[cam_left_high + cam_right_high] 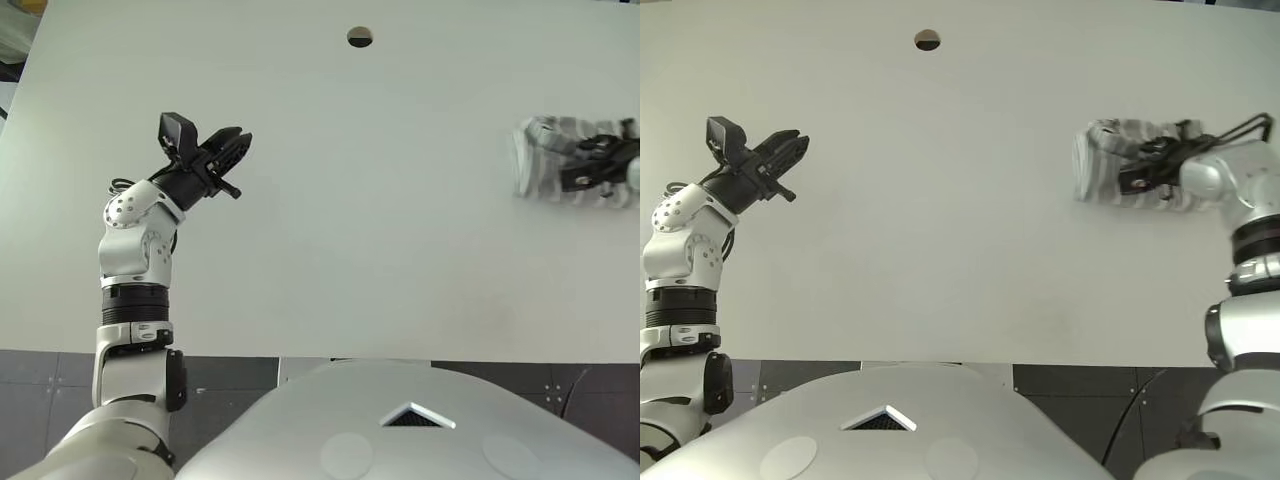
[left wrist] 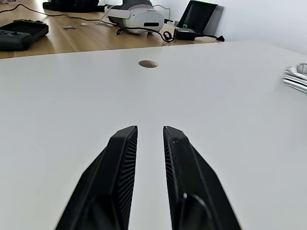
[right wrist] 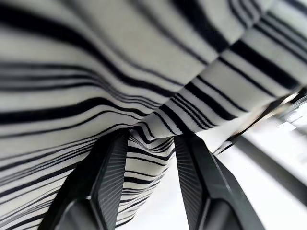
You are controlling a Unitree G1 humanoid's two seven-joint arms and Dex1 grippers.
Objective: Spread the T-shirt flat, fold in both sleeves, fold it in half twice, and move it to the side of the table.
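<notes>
Head view: the folded striped T-shirt (image 1: 1110,160) is at the right side of the white table (image 1: 940,250), with the right gripper (image 1: 1145,172) on it. Right wrist: its fingers (image 3: 110,182) pinch soft, light fabric, likely several layers, so take the folded edge. Left wrist: the left gripper (image 2: 149,129) is barely parted and empty, with a wooden desk (image 2: 72,40) behind.

The T-shirt (image 1: 1105,160) is held far right, well apart from the left gripper (image 1: 800,142).
</notes>
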